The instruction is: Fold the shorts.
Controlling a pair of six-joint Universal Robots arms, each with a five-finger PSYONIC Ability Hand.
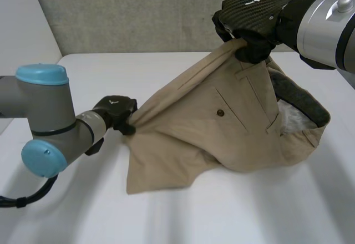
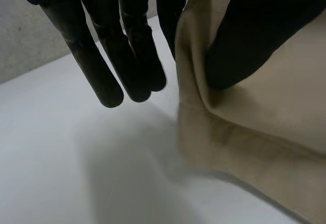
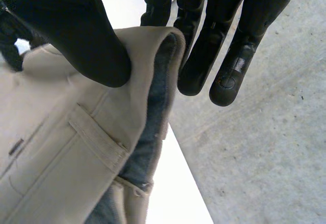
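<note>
Shorts [image 1: 222, 133]: tan, pocket with button [image 1: 221, 112] facing camera. Stretched between both hands; lower part and one leg rest on bench [image 1: 222, 216], upper part lifted clear.
Right hand [image 1: 252, 11]: raised at far right side, waistband pinched between thumb and straight fingers [image 3: 204, 56]; grey lining visible inside band.
Left hand [image 1: 117, 112]: low, close over bench, holding bunched side edge of shorts under thumb, fingers straight.

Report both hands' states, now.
Left hand: shut on the shorts, pinching an edge.
Right hand: shut on the shorts, pinching the waistband.
</note>
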